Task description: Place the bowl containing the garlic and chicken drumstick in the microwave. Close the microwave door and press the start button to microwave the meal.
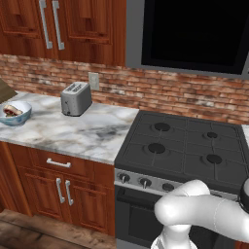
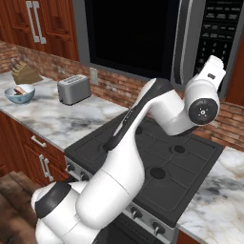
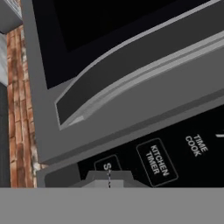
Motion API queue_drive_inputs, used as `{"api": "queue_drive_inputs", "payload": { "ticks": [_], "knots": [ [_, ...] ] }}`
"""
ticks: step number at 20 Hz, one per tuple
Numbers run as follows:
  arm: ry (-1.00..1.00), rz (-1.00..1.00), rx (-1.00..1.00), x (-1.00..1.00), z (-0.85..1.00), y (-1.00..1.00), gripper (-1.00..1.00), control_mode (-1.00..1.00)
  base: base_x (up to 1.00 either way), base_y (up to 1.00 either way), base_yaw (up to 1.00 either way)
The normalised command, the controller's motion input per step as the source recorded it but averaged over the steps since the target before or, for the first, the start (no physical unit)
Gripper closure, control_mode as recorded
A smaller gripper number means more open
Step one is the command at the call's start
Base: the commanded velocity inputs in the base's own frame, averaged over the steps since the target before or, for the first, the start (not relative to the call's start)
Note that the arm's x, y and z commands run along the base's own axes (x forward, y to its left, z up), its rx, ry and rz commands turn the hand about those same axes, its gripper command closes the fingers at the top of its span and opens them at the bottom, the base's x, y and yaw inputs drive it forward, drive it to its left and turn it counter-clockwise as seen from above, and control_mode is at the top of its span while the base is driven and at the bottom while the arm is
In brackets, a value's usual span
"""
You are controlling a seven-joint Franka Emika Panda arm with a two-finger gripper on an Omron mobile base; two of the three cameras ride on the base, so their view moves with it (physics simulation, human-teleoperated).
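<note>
Microwave door [image 3: 131, 26] handle [image 3: 144, 72] close — control panel [image 3: 175, 153] beneath.

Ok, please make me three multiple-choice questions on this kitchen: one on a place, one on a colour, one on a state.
1. Where does the toaster stand? A in a sink; B on the marble counter; C on the floor.
2. What colour is the wall behind it? A white; B green; C red-brown brick.
3. The microwave door is: A shut; B wide open; C missing.

B: it rests on the marble.
C: brick courses show.
A: it lies flush, glass facing out.
</note>
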Motion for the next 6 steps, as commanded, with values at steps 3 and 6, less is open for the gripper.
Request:
{"api": "queue_drive_inputs", "payload": {
  "ticks": [3,6],
  "knots": [
    [0.0,0.0,0.0,0.32,-0.08,-0.2,1.0,-1.0,0.0,0.0,0.0],
    [0.13,0.0,0.0,0.57,-0.05,-0.3,1.0,-1.0,0.0,0.0,0.0]
  ]
}}
